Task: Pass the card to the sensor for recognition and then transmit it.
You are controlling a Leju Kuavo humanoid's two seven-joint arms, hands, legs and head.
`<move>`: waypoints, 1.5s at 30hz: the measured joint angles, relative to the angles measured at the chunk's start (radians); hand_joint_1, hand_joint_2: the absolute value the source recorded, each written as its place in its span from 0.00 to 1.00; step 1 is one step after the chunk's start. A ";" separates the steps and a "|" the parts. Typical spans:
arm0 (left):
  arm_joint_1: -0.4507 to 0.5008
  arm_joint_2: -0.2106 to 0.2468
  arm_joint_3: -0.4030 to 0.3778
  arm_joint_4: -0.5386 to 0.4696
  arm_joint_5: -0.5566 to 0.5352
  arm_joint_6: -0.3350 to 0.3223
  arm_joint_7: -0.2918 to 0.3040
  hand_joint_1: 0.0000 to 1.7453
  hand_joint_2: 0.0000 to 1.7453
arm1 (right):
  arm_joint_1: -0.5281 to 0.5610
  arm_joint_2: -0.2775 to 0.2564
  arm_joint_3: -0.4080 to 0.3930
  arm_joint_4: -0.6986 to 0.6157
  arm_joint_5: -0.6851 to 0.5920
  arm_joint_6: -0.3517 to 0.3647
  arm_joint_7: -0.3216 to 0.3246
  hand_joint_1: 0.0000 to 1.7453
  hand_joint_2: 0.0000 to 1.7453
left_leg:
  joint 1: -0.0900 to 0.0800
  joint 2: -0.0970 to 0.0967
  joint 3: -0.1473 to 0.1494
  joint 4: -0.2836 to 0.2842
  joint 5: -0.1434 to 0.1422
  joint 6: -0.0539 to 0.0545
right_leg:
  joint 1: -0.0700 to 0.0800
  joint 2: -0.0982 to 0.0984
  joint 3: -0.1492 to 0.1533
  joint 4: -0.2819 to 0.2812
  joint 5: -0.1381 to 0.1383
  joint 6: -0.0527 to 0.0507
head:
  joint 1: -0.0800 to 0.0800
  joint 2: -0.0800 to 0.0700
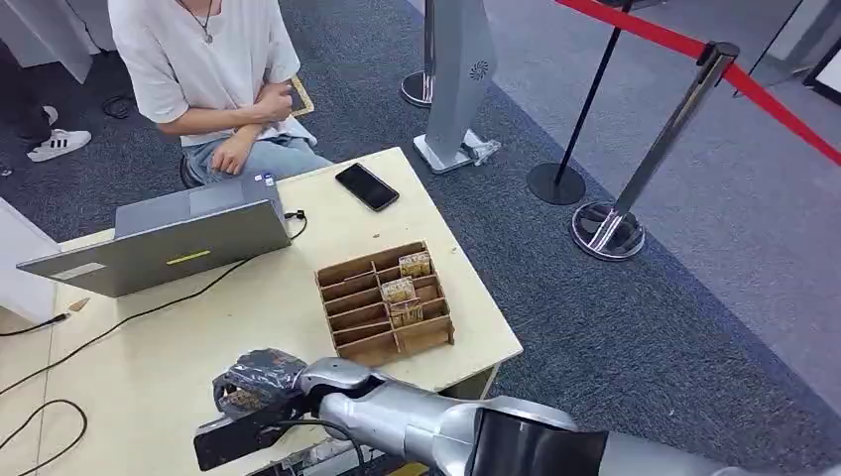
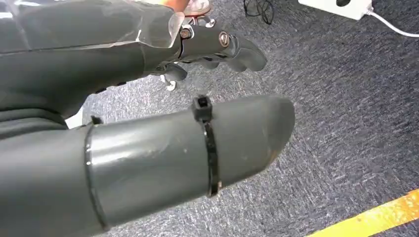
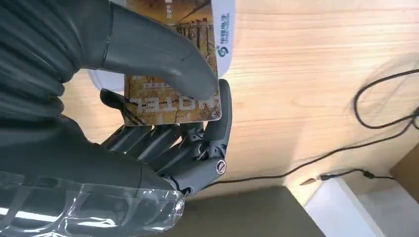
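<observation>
Card recognition step. The right hand [image 3: 148, 123] pinches the card [image 3: 170, 98] between thumb and fingers [image 3: 163, 143], face toward the white sensor [image 3: 223, 29] lying on the table [image 3: 316, 79]; card and sensor overlap in the right wrist view, though contact cannot be confirmed. From the head view the hand [image 1: 260, 382] sits on the near side of the card tray [image 1: 385, 302]. The left hand [image 2: 217, 47] hangs over carpet, fingers loosely curled around nothing. Judged next: hold the card flat over the sensor until read, then carry it past the tray toward the seated person [image 1: 213, 69]
</observation>
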 joint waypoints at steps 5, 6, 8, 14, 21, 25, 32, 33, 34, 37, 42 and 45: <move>0.000 -0.001 0.000 0.000 -0.006 0.000 0.000 0.00 0.00 | 0.000 0.000 0.000 0.025 0.002 -0.030 0.019 1.00 1.00 | 0.000 0.000 0.000 0.000 0.000 0.000 | 0.000 0.000 0.000 0.000 0.000 0.000 | 0.000 0.000; 0.000 -0.001 0.000 0.000 -0.007 0.000 0.000 0.00 0.00 | 0.000 0.000 0.000 0.028 0.002 -0.035 0.022 1.00 1.00 | 0.000 0.000 0.000 0.000 0.000 0.000 | 0.000 0.000 0.000 0.000 0.000 0.000 | 0.000 0.000; 0.000 -0.001 0.000 0.000 -0.008 0.000 0.000 0.00 0.00 | -0.001 0.000 0.000 0.036 0.002 -0.041 0.023 1.00 1.00 | 0.000 0.000 0.000 0.000 0.000 0.000 | 0.000 0.000 0.000 0.000 0.000 0.000 | 0.000 0.000; 0.000 -0.003 0.000 0.000 -0.014 0.000 -0.002 0.00 0.00 | -0.002 0.000 -0.002 0.051 0.002 -0.080 0.051 1.00 1.00 | 0.000 0.000 0.000 0.000 0.000 0.000 | 0.000 0.000 0.000 0.000 0.000 0.000 | 0.000 0.000; 0.000 -0.005 0.000 0.000 -0.020 0.000 -0.002 0.00 0.00 | -0.006 0.000 -0.008 0.068 0.018 -0.104 0.087 1.00 1.00 | 0.000 0.000 0.000 0.000 0.000 0.000 | 0.000 0.000 0.000 0.000 0.000 0.000 | 0.000 0.000; 0.000 -0.005 0.000 0.000 -0.021 0.000 -0.002 0.00 0.00 | -0.007 0.001 -0.008 0.074 0.018 -0.107 0.089 1.00 1.00 | 0.000 0.000 0.000 0.000 0.000 0.000 | 0.000 0.000 0.000 0.000 0.000 0.000 | 0.000 0.000; 0.000 -0.005 0.000 0.000 -0.022 0.000 -0.002 0.00 0.00 | -0.008 0.003 -0.008 0.085 0.023 -0.112 0.098 1.00 1.00 | 0.000 0.000 0.000 0.000 0.000 0.000 | 0.000 0.000 0.000 0.000 0.000 0.000 | 0.000 0.000; 0.000 -0.005 0.000 0.000 -0.022 0.000 -0.002 0.00 0.00 | -0.008 0.004 -0.008 0.087 0.031 -0.116 0.106 1.00 1.00 | 0.000 0.000 0.000 0.000 0.000 0.000 | 0.000 0.000 0.000 0.000 0.000 0.000 | 0.000 0.000; 0.000 -0.005 0.000 0.000 -0.022 0.000 -0.002 0.00 0.00 | -0.008 0.005 -0.008 0.088 0.038 -0.121 0.110 1.00 1.00 | 0.000 0.000 0.000 0.000 0.000 0.000 | 0.000 0.000 0.000 0.000 0.000 0.000 | 0.000 0.000; 0.000 -0.006 0.000 0.000 -0.022 0.000 -0.002 0.00 0.00 | -0.008 0.009 -0.008 0.095 0.059 -0.136 0.126 1.00 1.00 | 0.000 0.000 0.000 0.000 0.000 0.000 | 0.000 0.000 0.000 0.000 0.000 0.000 | 0.000 0.000; 0.000 -0.009 0.000 0.000 -0.023 0.001 -0.005 0.00 0.00 | -0.003 0.018 -0.008 0.108 0.090 -0.168 0.138 1.00 1.00 | 0.000 0.000 0.000 0.000 0.000 0.000 | 0.000 0.000 0.000 0.000 0.000 0.000 | 0.000 0.000; 0.000 -0.010 0.000 0.000 -0.024 0.001 -0.007 0.00 0.00 | 0.002 0.024 -0.008 0.114 0.092 -0.180 0.143 1.00 1.00 | 0.000 0.000 0.000 0.000 0.000 0.000 | 0.000 0.000 0.000 0.000 0.000 0.000 | 0.000 0.000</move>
